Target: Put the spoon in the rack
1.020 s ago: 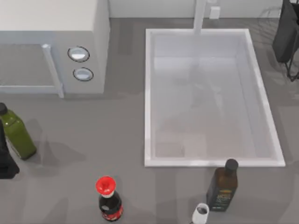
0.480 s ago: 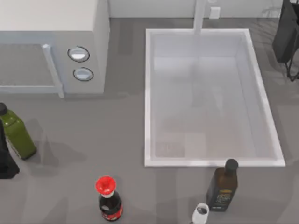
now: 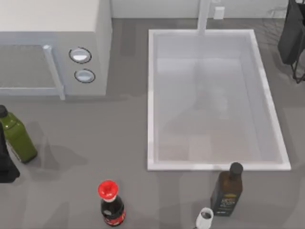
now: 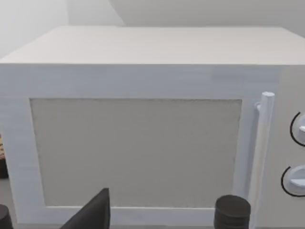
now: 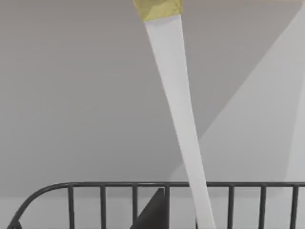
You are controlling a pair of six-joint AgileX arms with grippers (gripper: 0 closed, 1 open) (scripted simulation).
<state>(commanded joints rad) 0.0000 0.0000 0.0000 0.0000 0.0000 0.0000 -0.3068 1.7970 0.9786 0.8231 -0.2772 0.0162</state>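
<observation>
In the right wrist view the spoon's long cream-white handle (image 5: 177, 119) slants up in mid-air, with a yellowish end at the top of the picture. Its lower end runs down beside one dark fingertip (image 5: 155, 212) of my right gripper, which is shut on it. The rack's black wire rail (image 5: 119, 185), with thin upright bars, crosses just behind the handle's lower part. In the top view the rack (image 3: 291, 36) is a dark panel with thin wires at the table's far right corner. My left arm (image 3: 5, 167) stays parked at the left edge.
A white sink basin (image 3: 151, 95) fills the middle right, with a white microwave (image 3: 52, 28) at the back left. A green bottle (image 3: 18, 138), a red-capped dark bottle (image 3: 112, 205), a dark bottle (image 3: 228, 191) and a white cup (image 3: 205, 219) stand near the front.
A faint shadow inside the sink has shifted slightly. Nothing on the table has moved.
</observation>
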